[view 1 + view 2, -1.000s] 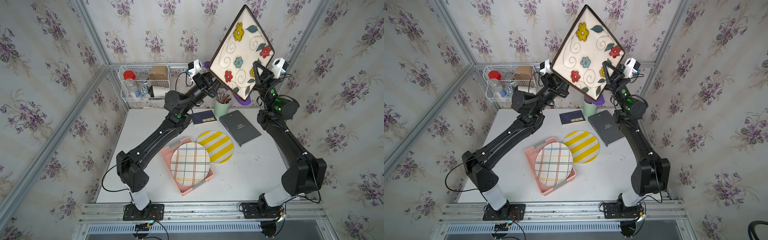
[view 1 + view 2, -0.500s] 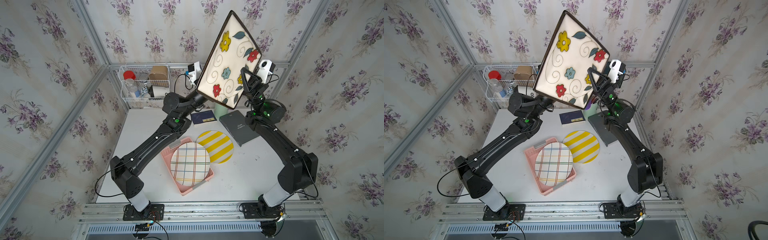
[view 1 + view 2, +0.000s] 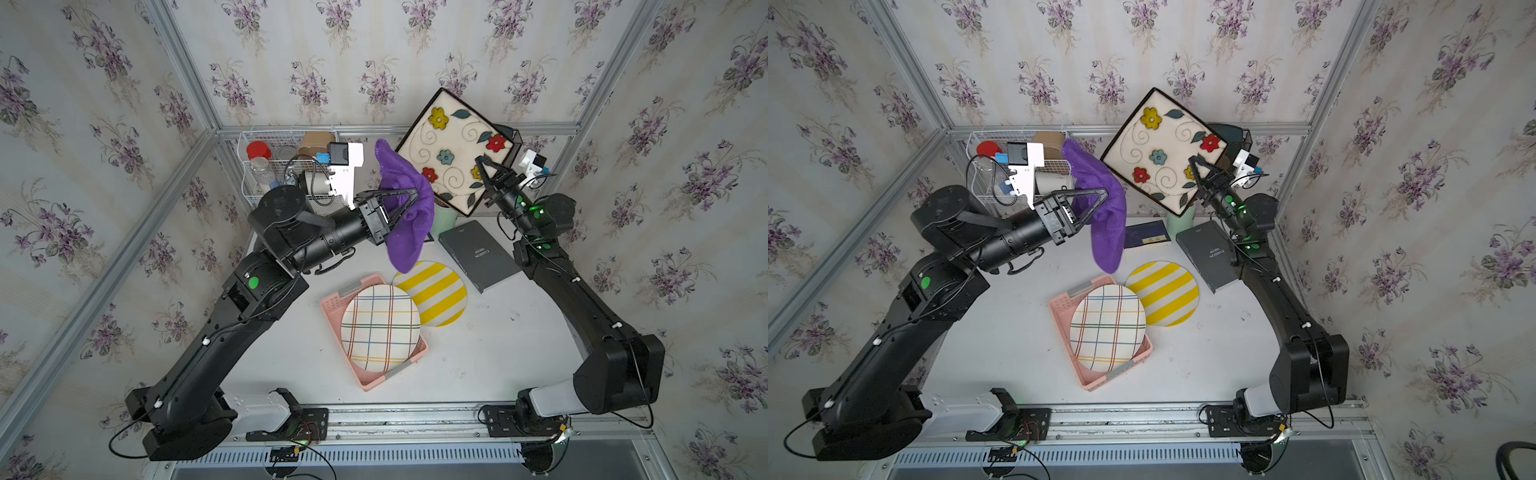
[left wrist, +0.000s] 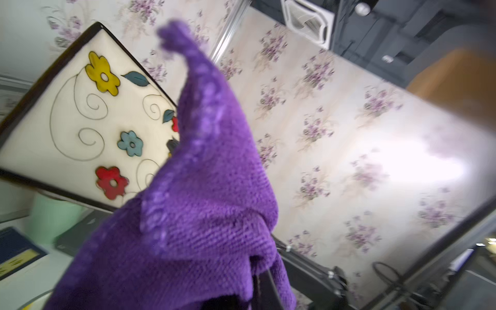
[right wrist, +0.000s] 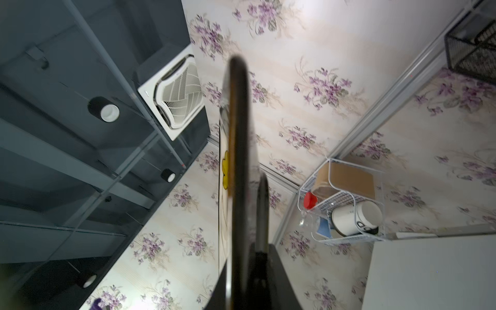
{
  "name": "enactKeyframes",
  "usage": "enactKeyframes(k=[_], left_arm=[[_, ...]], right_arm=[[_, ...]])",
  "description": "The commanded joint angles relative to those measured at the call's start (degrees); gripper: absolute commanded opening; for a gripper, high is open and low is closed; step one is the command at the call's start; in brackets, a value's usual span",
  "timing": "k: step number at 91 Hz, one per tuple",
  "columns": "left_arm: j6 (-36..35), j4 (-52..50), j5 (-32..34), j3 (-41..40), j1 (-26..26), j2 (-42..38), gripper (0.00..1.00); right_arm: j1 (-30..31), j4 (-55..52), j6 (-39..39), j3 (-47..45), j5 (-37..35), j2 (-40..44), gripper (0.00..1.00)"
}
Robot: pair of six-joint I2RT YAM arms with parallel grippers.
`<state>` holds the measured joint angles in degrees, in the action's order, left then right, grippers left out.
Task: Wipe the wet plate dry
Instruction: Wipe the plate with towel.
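A square cream plate (image 3: 453, 149) (image 3: 1163, 153) with painted flowers and a dark rim hangs tilted in the air at the back right. My right gripper (image 3: 484, 174) (image 3: 1198, 172) is shut on its lower right edge. The right wrist view shows the plate (image 5: 237, 161) edge-on between the fingers. A purple cloth (image 3: 405, 208) (image 3: 1104, 220) (image 4: 188, 214) droops from my left gripper (image 3: 411, 197) (image 3: 1102, 195), which is shut on it just left of the plate's lower left edge. The cloth overlaps that edge in both top views. I cannot tell whether the two touch. The cloth hides part of the plate (image 4: 80, 128) in the left wrist view.
On the table lie a pink tray (image 3: 332, 303) holding a plaid plate (image 3: 380, 328), a yellow striped plate (image 3: 436, 291), a dark grey book (image 3: 478, 253), a blue booklet (image 3: 1146, 235) and a green cup (image 3: 442, 216). A wire basket (image 3: 249, 166) hangs at the back left.
The plate has come down from high near the camera to the back right. My left gripper has drawn out from behind it to the left, and the purple cloth now shows.
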<state>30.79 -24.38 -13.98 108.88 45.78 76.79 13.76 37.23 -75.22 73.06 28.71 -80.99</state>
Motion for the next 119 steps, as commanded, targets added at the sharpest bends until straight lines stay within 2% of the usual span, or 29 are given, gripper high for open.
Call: enactKeyframes(k=[1,16,22,29,33,44,47,51,55,60,64,68,77,85,90,98,107,112,119], left_arm=[[-12.32,-14.92,10.67,5.31,-0.08,2.75,0.0],[-11.55,-23.87,33.08,7.44,-0.08,5.87,0.0],[-10.56,-25.52,38.9,6.15,-0.08,5.2,0.0],[-9.38,-25.22,42.03,3.15,-0.1,3.21,0.0],[-9.86,-22.93,39.89,1.03,-0.23,2.16,0.0],[-9.75,-16.37,19.45,-0.72,-0.11,3.74,0.0],[-8.79,-16.0,14.44,0.01,0.12,6.78,0.0],[-6.79,-16.04,11.45,0.94,0.32,8.91,0.0],[-5.95,-15.98,12.23,0.72,0.36,9.34,0.0],[-5.34,-15.74,17.05,-0.5,-0.41,7.73,0.0],[-4.23,-15.7,19.78,-1.7,-2.55,5.63,0.0],[-3.05,-15.13,19.87,-2.9,-5.55,3.71,0.0],[-4.4,-13.48,16.11,-3.37,-8.73,1.22,0.0],[-4.36,-15.43,10.31,-0.23,-8.43,5.45,0.0],[-3.5,-16.49,8.5,0.93,-7.71,7.85,0.0],[-2.12,-16.35,11.12,0.28,-7.66,8.02,0.0],[-1.86,-15.71,15.78,-1.35,-9.77,5.03,0.0],[-1.78,-14.91,15.17,-2.18,-11.19,2.72,0.0],[-2.25,-14.45,11.23,-1.84,-11.67,2.55,0.0]], right_arm=[[2.92,-0.14,9.74,0.87,-1.34,2.61,0.0],[7.72,-4.57,13.98,1.21,-2.87,4.58,0.0],[10.04,-6.73,16.08,1.21,-3.71,5.52,0.0],[13.32,-9.1,18.79,1.21,-4.72,6.32,0.0],[15.7,-9.61,19.46,1.29,-4.34,6.37,0.0],[18.82,-7.14,16.88,1.08,-1.66,5.94,0.0],[18.52,-7.58,17.12,1.35,-2.22,6.24,0.0],[17.93,-8.59,17.93,1.96,-3.41,6.79,0.0],[14.25,-9.4,18.09,2.36,-3.95,7.21,0.0],[11.16,-9.16,15.98,2.04,-3.67,7.6,0.0],[9.08,-7.55,14.11,0.81,-2.39,7.95,0.0],[8.29,-7.06,14.05,0.5,-1.16,8.26,0.0],[11.92,-10.9,18.87,2.06,0.72,8.39,0.0],[18.87,-11.8,21.59,1.97,0.74,8.15,0.0],[20.92,-10.29,21.16,1.43,0.73,7.69,0.0],[20.58,-9.28,20.31,0.13,-0.85,8.5,0.0],[16.8,-10.09,20.49,-1.78,-3.06,11.07,0.0],[15.02,-11.33,21.9,-1.62,-2.14,11.54,0.0],[16.5,-16.29,26.42,1.44,0.47,10.47,0.0]])
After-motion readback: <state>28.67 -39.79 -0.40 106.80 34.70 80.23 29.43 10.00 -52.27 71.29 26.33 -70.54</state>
